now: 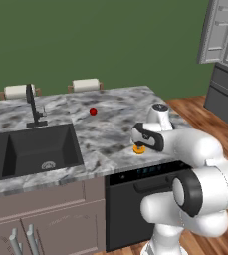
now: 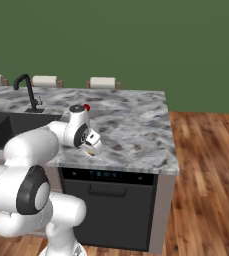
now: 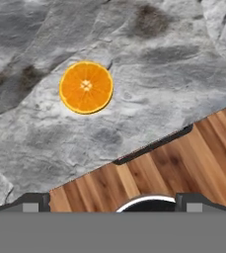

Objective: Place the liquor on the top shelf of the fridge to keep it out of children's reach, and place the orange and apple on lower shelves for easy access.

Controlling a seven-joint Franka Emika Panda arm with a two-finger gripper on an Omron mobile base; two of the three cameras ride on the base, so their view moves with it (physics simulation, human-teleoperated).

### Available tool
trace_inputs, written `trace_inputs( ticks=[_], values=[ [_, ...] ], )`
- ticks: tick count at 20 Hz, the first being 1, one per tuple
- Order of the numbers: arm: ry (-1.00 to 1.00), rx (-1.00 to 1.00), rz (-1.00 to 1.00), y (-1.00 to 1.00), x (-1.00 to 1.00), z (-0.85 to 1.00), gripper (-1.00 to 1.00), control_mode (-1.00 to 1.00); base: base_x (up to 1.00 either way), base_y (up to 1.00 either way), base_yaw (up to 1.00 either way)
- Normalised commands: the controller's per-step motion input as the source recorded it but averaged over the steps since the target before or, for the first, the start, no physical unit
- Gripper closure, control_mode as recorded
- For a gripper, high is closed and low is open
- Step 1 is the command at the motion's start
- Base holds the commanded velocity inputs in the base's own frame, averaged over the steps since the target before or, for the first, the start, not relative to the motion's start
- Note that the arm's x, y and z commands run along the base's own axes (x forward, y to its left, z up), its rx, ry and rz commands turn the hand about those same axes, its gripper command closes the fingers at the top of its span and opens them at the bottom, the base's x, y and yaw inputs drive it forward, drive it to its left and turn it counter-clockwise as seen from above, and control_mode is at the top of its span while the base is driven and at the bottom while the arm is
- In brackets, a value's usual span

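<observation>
The orange (image 3: 86, 87) lies on the marble counter (image 3: 149, 99) near its front edge, cut face up in the hand view. My gripper (image 3: 112, 202) hangs over the counter's edge, just short of the orange, with its fingertips (image 3: 35, 202) far apart and nothing between them. From the left base view the gripper (image 1: 138, 143) sits right above the orange (image 1: 139, 149). The apple (image 1: 93, 111) rests farther back on the counter, apart from the arm, and peeks out behind my wrist (image 2: 87, 107). The fridge (image 1: 224, 74) stands at the far right with its doors swung open. The liquor is out of view.
A dark sink (image 1: 36, 149) with a black faucet (image 1: 34, 107) lies left of the arm. A black dishwasher (image 2: 111, 205) fronts the island below the gripper. Pale chair backs (image 1: 85, 84) line the far side. Wood floor (image 2: 206, 175) runs right toward the fridge.
</observation>
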Motion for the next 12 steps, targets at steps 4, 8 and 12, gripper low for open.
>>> trace_inputs(
  ticks=[4, 8, 12],
  values=[
    [0.0, 0.0, 0.0, 0.0, 0.25, -0.21, -1.0, -1.0, 0.0, 0.0, 0.0],
    [0.0, 0.0, 0.0, 0.0, 0.24, -0.21, -1.0, -1.0, 0.0, 0.0, 0.0],
    [0.0, 0.0, 0.0, 0.0, 0.24, -0.22, -1.0, -1.0, 0.0, 0.0, 0.0]
  ],
)
